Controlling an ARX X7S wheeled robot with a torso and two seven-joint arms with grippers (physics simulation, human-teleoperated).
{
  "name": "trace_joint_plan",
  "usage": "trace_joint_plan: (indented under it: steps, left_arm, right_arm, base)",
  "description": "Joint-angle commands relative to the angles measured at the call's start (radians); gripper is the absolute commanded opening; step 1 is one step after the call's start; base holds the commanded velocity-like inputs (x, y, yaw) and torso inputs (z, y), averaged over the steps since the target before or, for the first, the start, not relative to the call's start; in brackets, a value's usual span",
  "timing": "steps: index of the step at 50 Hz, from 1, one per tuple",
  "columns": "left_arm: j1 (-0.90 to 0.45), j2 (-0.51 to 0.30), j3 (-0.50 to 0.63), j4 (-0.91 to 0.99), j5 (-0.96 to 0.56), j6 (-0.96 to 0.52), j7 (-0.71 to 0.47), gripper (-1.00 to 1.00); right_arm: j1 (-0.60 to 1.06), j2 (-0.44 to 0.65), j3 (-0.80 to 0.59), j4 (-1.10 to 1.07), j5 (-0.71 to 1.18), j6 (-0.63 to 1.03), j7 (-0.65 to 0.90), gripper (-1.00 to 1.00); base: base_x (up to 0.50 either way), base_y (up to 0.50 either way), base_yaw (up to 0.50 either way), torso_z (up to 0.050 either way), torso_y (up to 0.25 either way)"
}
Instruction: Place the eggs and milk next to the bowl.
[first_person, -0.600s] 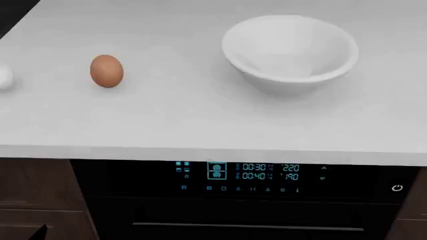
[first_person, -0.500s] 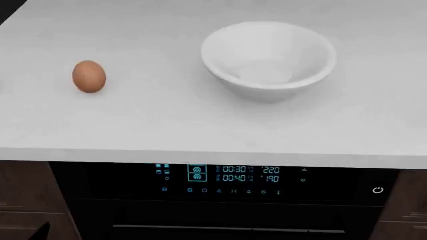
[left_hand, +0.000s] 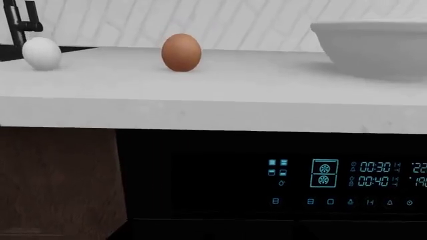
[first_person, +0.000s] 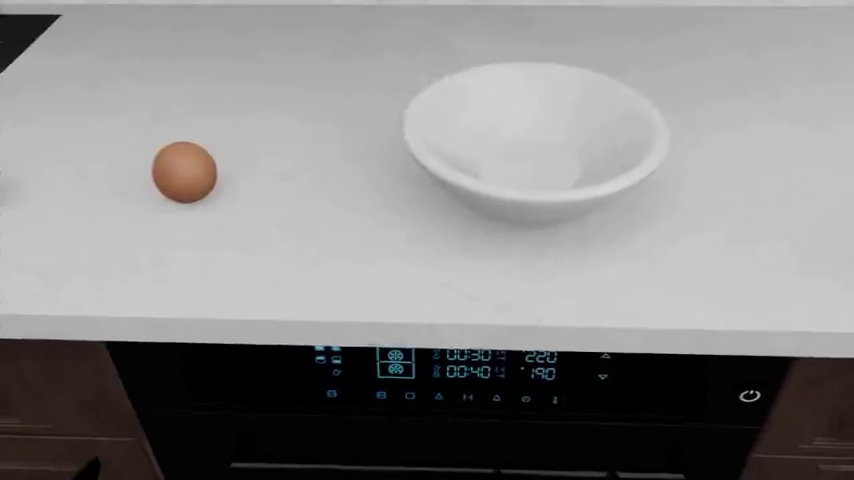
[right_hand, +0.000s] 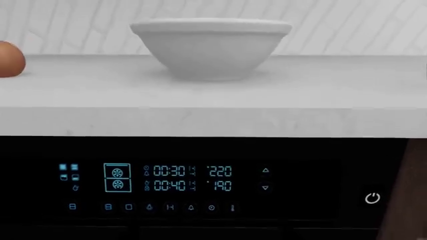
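While the left gripper's tips just show at the bottom edge of its wrist view, apart, the eggs sit left of the bowl: left arm is likely nearer.
Near to far: oven panel under the bench front edge reads 00:30 220, 00:40 190. Brown egg stands upright mid-bench toward the left edge, well apart from bowl. White egg further left. Milk not visible.

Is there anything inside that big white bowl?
No, the head view shows the bowl with a bare white inside; the brown egg lies apart on the counter.
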Motion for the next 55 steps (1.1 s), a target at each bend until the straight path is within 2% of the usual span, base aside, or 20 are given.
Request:
trace_joint_plan:
  steps: [1, 24, 53, 54, 55]
  left_arm:
    - [0.008, -0.018, 0.02, 0.026, -0.02, -0.016, -0.015, 1.0]
    - [0.001, -0.042, 0.054, 0.022, -0.003, 0.018, -0.041, 1.0]
    - [0.003, -0.051, 0.068, 0.042, 0.027, 0.025, -0.054, 1.0]
    - [0.024, 0.019, -0.046, -0.013, 0.044, 0.126, 0.084, 1.0]
    - [0.014, 0.033, -0.033, 0.049, 0.073, 0.043, 0.049, 1.0]
  right_arm:
    - [-0.001, 0.016, -0.022, 0.007, 0.017, -0.011, 0.017, 1.0]
    - [0.013, 0.039, -0.053, 0.011, 0.043, -0.013, 0.044, 1.0]
    - [0.009, 0.044, -0.058, -0.004, 0.048, -0.007, 0.051, 1.0]
    - [0.005, 0.006, -0.023, -0.001, 0.003, 0.01, -0.008, 1.0]
    - [0.0, 0.005, -0.01, -0.016, 0.009, 0.002, 0.006, 1.0]
  base:
    - [0.0, 0.0, 0.0, 0.05, 0.0]
    - [0.0, 0.0, 0.0, 0.05, 0.0]
    - [0.0, 0.0, 0.0, 0.0, 0.0]
    - [0.0, 0.0, 0.0, 0.0, 0.0]
    - [0.0, 0.0, 0.0, 0.0, 0.0]
